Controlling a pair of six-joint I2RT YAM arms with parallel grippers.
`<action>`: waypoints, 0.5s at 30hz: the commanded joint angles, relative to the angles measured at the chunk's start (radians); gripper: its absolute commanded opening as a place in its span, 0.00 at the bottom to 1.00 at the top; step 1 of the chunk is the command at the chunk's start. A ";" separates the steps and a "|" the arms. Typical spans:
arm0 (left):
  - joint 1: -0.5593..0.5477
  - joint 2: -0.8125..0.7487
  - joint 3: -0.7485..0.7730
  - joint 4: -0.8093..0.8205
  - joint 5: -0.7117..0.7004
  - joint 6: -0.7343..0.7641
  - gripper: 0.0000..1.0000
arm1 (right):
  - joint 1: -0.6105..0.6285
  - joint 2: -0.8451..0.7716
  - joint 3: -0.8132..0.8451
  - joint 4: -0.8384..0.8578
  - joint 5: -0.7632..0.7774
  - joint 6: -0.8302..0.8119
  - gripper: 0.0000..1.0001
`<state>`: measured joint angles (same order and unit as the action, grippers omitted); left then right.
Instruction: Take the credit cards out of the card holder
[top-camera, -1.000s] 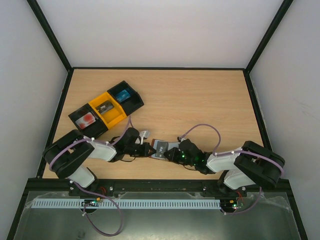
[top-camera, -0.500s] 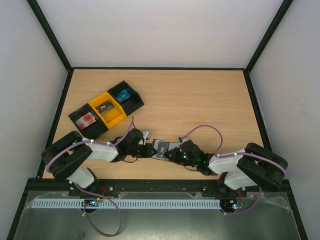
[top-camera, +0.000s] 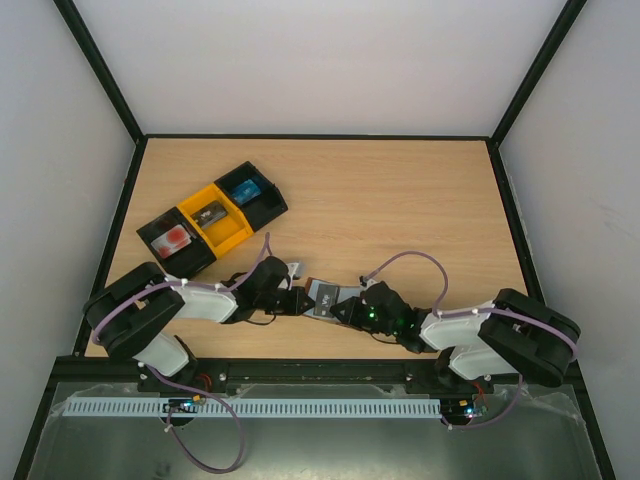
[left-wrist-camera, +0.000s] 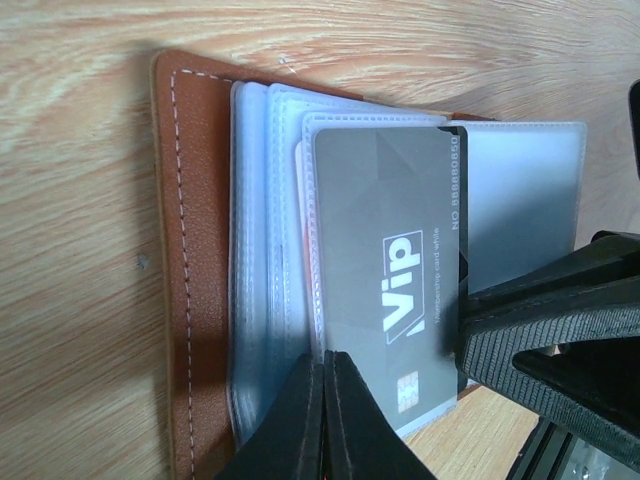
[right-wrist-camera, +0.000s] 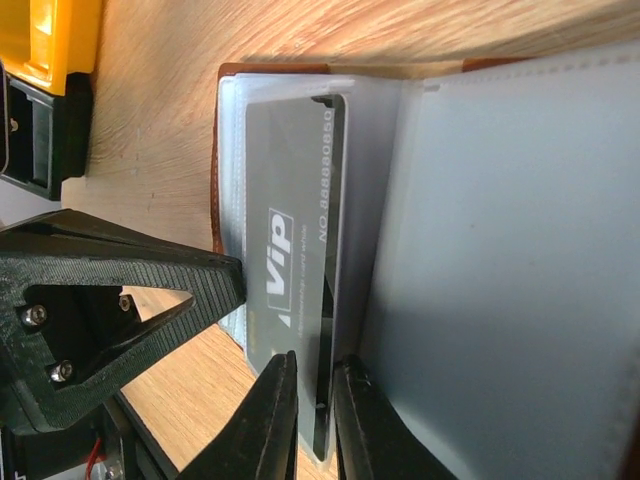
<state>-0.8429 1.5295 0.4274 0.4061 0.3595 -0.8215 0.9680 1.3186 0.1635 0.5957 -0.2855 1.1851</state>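
Wrist views reveal a grey Vip card (left-wrist-camera: 385, 270) in the card holder (left-wrist-camera: 195, 300); left gripper (left-wrist-camera: 325, 410) closed, right gripper (right-wrist-camera: 315, 410) closing on its edge. Overhead, the right arm (top-camera: 470, 325) has barely shifted.

card holder (left-wrist-camera: 190, 250): brown, open flat | grey VIP card (left-wrist-camera: 385, 290): on pockets

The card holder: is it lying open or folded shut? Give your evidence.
Open. The card holder lies flat on the table, its clear sleeves spread and a grey VIP card showing.
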 joint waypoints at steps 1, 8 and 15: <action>-0.005 0.041 -0.003 -0.111 -0.061 0.022 0.03 | 0.004 -0.024 -0.013 0.014 0.015 -0.006 0.10; -0.005 0.049 -0.001 -0.110 -0.063 0.021 0.03 | 0.004 -0.064 -0.028 0.028 0.023 -0.010 0.02; -0.006 0.045 0.000 -0.132 -0.082 0.019 0.03 | 0.001 -0.106 -0.031 -0.034 0.055 -0.015 0.02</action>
<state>-0.8440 1.5406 0.4397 0.4049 0.3523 -0.8177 0.9680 1.2392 0.1398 0.5858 -0.2699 1.1858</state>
